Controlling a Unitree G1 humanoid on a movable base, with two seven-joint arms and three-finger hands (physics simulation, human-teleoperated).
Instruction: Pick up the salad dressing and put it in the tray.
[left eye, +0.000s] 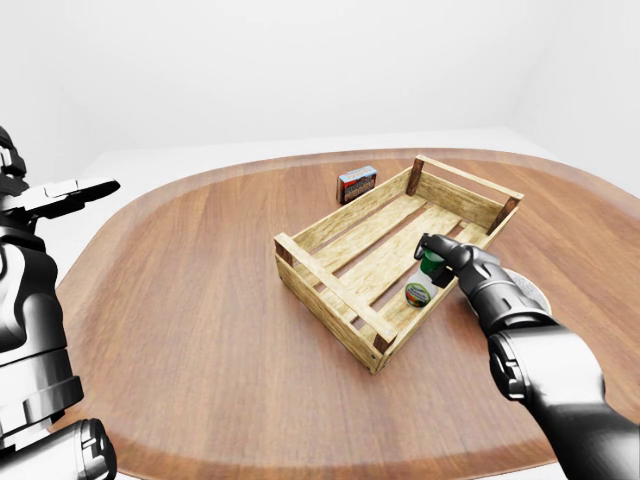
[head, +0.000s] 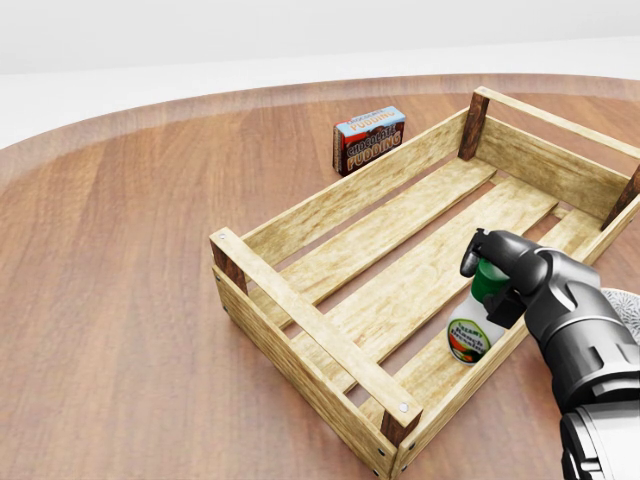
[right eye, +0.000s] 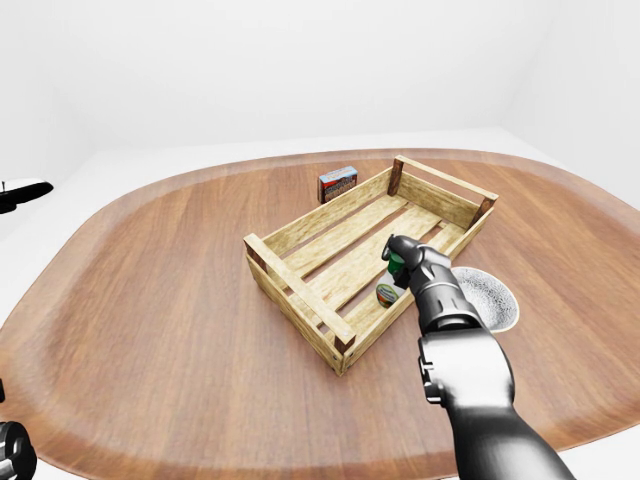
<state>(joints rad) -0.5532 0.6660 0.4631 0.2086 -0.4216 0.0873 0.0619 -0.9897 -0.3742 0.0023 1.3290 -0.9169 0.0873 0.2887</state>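
The salad dressing bottle (head: 468, 338), white with a green cap and a round label, is upright inside the wooden slatted tray (head: 300, 320), near the tray's right wall in the head view. My right hand (head: 492, 278) reaches in from the lower right and its fingers close round the bottle's green top. Whether the bottle's base touches the slats I cannot tell. My left hand (left eye: 75, 190) is raised at the far left of the left-eye view, away from the table's things, with its fingers spread and empty.
A chocolate pudding box (head: 368, 138) stands just beyond the tray's far long side. A grey round plate (right eye: 490, 295) lies on the brown oval table (left eye: 180, 300), to the right of the tray, partly under my right arm.
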